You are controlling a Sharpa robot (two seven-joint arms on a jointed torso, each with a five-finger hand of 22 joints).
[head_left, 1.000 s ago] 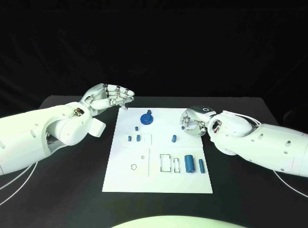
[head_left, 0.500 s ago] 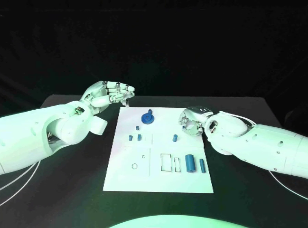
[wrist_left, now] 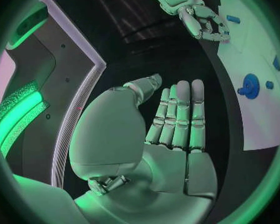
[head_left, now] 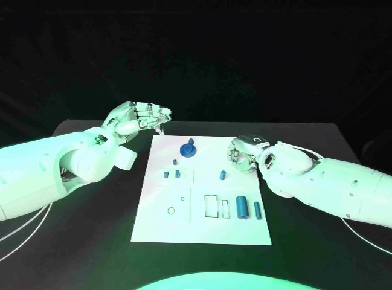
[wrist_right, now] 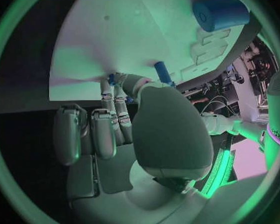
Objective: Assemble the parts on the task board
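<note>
The white task board (head_left: pixel 205 226) lies mid-table with a round blue knobbed part (head_left: pixel 188 149) near its far end, small blue pegs (head_left: pixel 171 174) and another peg (head_left: pixel 221 176) in the middle, and a thick blue cylinder (head_left: pixel 241 206) beside a slim one (head_left: pixel 258 209). My right hand (head_left: pixel 245 153) hovers over the board's right edge with its fingers curled in. Thumb and fingertips (wrist_right: pixel 118 92) pinch a small blue peg (wrist_right: pixel 110 77), which is mostly hidden. My left hand (head_left: pixel 144 118) is raised beyond the board's far left corner, its fingers (wrist_left: pixel 177 114) straight and holding nothing.
The left wrist view takes in the board (wrist_left: pixel 264 119), the round blue part (wrist_left: pixel 249 86) and my right hand (wrist_left: pixel 202 20) across from it. Black table (head_left: pixel 91 241) surrounds the board. Thin white cables (head_left: pixel 12 238) lie near both forearms.
My right hand has edged slightly toward the far end of the board's right edge, fingers still curled. The left hand has lifted a touch. The parts on the board have not moved.
</note>
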